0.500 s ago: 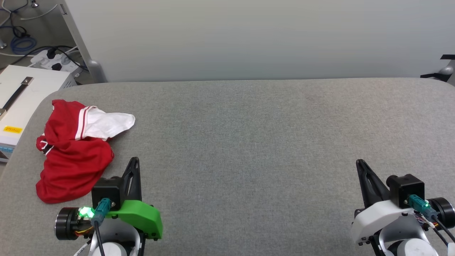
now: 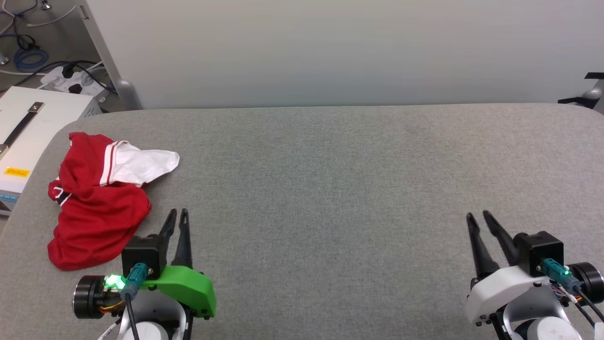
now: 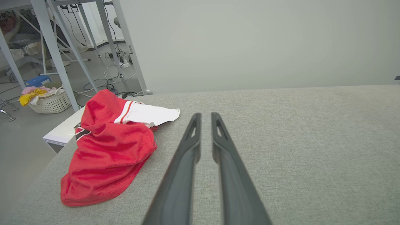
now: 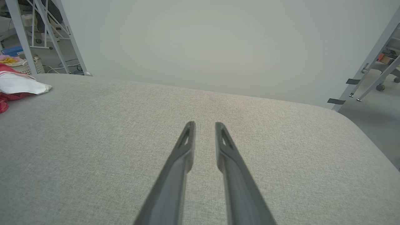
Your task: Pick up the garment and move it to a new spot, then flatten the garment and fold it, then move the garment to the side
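The garment (image 2: 94, 208) lies crumpled in a heap near the table's left edge, red with one white sleeve and striped trim turned up. My left gripper (image 2: 177, 212) rests just right of the garment's near end, apart from it, jaws parted by a narrow gap and holding nothing. The left wrist view shows that gripper (image 3: 206, 115) pointing past the garment (image 3: 109, 156), which is on its left. My right gripper (image 2: 477, 215) sits far off at the lower right, slightly open and empty; in its wrist view the gripper (image 4: 204, 123) faces bare cloth, with the garment (image 4: 18, 84) at the far left edge.
A grey padded table (image 2: 330, 165) spans the view, with a pale wall behind it. A white box (image 2: 28, 123) stands off the left edge beside a power strip (image 2: 75, 82) and cables. A laundry basket (image 3: 50, 101) and metal frame legs (image 3: 59, 62) are on the floor beyond.
Both grippers' fingers, pressed together half a second ago, have parted a little. The arms and the garment have stayed where they were.
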Controlling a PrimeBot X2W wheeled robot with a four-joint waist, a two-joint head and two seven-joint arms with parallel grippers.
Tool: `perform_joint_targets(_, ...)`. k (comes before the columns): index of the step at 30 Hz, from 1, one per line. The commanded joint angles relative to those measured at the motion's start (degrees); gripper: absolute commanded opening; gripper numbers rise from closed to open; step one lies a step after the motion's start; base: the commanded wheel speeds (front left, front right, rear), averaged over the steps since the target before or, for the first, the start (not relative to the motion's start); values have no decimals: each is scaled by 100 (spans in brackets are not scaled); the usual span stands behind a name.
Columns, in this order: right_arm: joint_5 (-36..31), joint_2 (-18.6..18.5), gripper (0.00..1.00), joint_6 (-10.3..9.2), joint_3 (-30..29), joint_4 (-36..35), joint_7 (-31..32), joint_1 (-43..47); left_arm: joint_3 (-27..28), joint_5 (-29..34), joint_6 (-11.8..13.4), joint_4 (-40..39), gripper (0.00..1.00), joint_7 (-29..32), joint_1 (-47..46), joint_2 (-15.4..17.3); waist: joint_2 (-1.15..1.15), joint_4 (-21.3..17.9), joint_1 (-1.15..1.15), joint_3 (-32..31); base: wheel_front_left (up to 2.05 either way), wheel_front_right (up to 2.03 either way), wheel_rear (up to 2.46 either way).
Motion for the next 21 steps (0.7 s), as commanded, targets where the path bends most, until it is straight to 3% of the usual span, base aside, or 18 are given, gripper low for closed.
perform_joint_targets(1,8,0,100,0,-2,6,-10,3,-1,-11,-2,8,100,-10,2,0,0,0,0,-1,0,0,0)
perform_joint_targets(21,198,0,100,-1,-29,99,-246,42,-30,-269,-81,175,100,-249,58,-4,0,-4,0,-25,0,0,0)
